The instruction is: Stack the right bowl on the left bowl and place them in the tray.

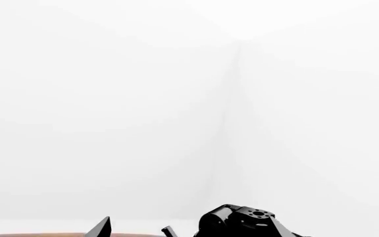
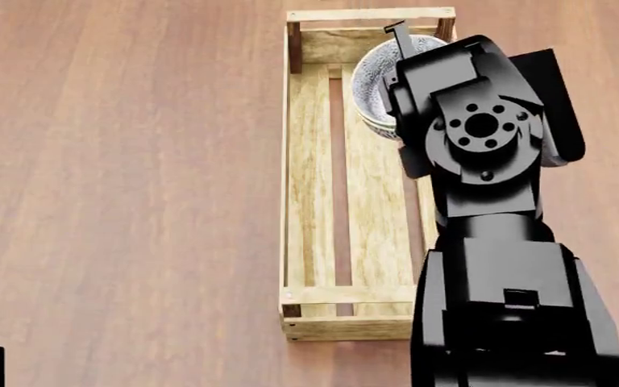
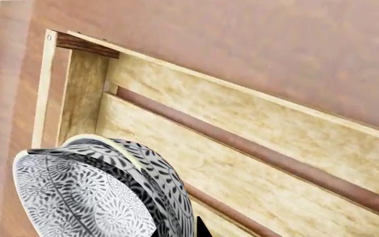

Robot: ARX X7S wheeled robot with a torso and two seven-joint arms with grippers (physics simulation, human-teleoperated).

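The right arm (image 2: 482, 161) reaches forward over the far end of the tray (image 2: 312, 185), a long crate of pale weathered wood with 3 bottom slats, low slatted sides and corner posts, lying lengthwise on the brown wooden table (image 2: 126, 161). From the head camera the arm's black wrist covers most of the right gripper (image 2: 401, 40); only 1 thin black finger tip shows, standing up just past the rim of the bowls. The claw is clamped on the rim of the bowls.

The bowls (image 2: 372, 76) are held in that claw, above the tray at its far end, close to the end wall and toward the tray's right side. The right wrist camera shows 2 bowls (image 3: 91, 192) nested 1 inside the other, both with a grey and black floral pattern and a pale rim, the inner bowl's rim sitting a little inside the outer one's. They appear tilted in that view, and a small dark tip of the gripper (image 3: 201, 228) shows right beside the outer bowl's wall. The tray's slats (image 3: 255, 158) run away beside the stack, with the table showing through the gaps.

The left gripper (image 1: 176, 229) shows only as dark parts at the edge of its own wrist view, against a blank white background; its opening cannot be told.
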